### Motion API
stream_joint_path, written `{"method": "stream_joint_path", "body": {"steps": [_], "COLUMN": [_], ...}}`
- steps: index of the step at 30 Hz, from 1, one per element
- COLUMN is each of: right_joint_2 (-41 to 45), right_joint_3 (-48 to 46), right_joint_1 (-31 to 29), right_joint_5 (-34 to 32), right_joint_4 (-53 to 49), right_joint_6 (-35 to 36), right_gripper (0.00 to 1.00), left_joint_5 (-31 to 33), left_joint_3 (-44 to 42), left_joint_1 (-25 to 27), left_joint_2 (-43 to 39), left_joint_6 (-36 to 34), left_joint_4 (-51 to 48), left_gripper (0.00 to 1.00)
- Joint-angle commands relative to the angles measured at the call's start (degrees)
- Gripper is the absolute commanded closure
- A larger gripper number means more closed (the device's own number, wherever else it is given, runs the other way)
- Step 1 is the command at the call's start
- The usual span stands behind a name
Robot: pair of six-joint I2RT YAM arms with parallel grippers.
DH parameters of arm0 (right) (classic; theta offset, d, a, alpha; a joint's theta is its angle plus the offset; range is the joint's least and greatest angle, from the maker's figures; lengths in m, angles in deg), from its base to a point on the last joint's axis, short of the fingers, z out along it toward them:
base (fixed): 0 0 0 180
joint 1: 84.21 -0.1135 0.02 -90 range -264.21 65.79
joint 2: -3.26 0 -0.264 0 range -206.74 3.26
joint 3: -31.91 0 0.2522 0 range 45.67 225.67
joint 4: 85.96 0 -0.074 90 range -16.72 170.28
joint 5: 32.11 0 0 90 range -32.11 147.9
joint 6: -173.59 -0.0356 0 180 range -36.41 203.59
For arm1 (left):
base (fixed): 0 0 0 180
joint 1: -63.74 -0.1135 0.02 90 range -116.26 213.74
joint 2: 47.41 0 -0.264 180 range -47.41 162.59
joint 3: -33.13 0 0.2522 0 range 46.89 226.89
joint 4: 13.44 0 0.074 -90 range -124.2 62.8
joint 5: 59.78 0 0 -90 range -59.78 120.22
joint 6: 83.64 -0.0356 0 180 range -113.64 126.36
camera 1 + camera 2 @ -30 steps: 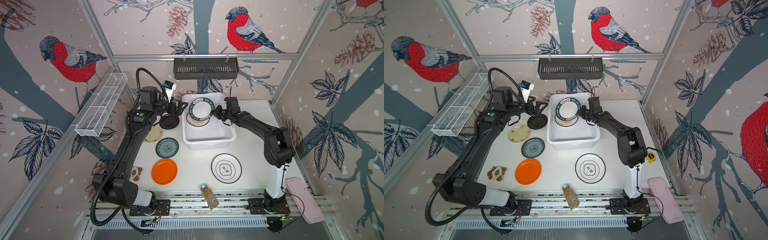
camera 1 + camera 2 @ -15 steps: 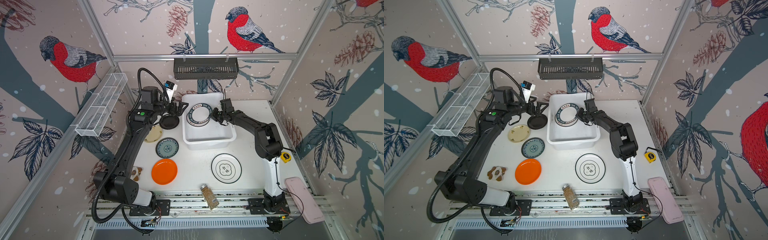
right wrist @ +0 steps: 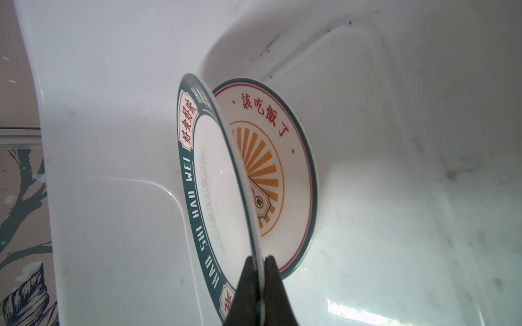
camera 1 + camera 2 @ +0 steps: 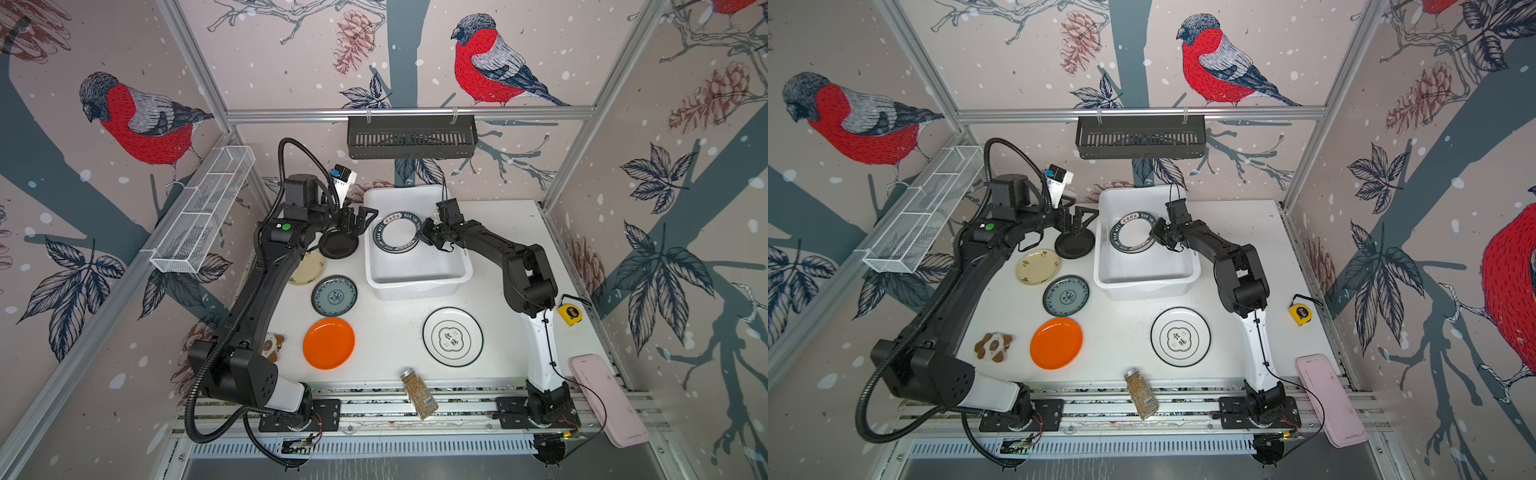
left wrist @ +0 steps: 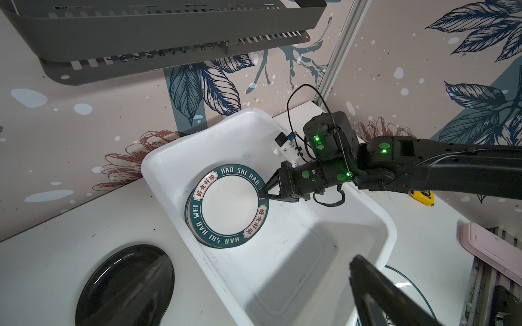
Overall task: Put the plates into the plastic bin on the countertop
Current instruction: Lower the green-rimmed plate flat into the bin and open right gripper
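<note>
Under the right tool (image 4: pixel 424 236): table (image 4: pixel 390 332) > plastic bin (image 4: pixel 415 286) | lettered plate (image 4: pixel 397 232) clamped at rim, tilted over sunburst plate (image 3: pixel 282 158) | stiff, glossy, probably brittle; rim pinch suits | left tool (image 4: pixel 360 218) spread wide above black plate (image 4: pixel 338 247), 1 of 5 outside bin

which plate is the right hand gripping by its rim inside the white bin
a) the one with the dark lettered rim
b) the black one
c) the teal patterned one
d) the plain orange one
A: the right hand is shut on the edge of the lettered-rim plate, held tilted inside the plastic bin over the sunburst plate.
</note>
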Motion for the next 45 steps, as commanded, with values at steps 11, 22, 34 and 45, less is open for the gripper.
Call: {"method": "stream_joint_path", "body": {"steps": [11, 22, 34, 45], "right_joint_2": [-3.6, -3.6, -3.1, -2.9], "right_joint_3": [4.9, 4.1, 2.5, 0.8], "right_joint_1": [-0.9, -1.1, -0.9, -1.0], "right_joint_5": [0.0, -0.2, -1.5, -3.1], "right_joint_4": [-2.5, -2.2, -2.7, -2.9], "right_joint_6": [-0.3, -0.9, -1.5, -2.1], "right_gripper": [0.9, 0.9, 0.86, 0.76], "left_joint_5": [-2.3, -2.6, -2.7, -2.4], "left_joint_3": [1.2, 1.4, 0.9, 0.5], "left_joint_1": [0.0, -0.1, 0.0, -0.1], "left_joint_2": [0.3, 0.6, 0.7, 0.7], "left_joint_6": [-2.1, -2.2, -1.7, -2.2], "left_joint_4": [-0.4, -0.5, -0.3, -0.7], "left_gripper": [0.02, 0.03, 0.02, 0.02]}}
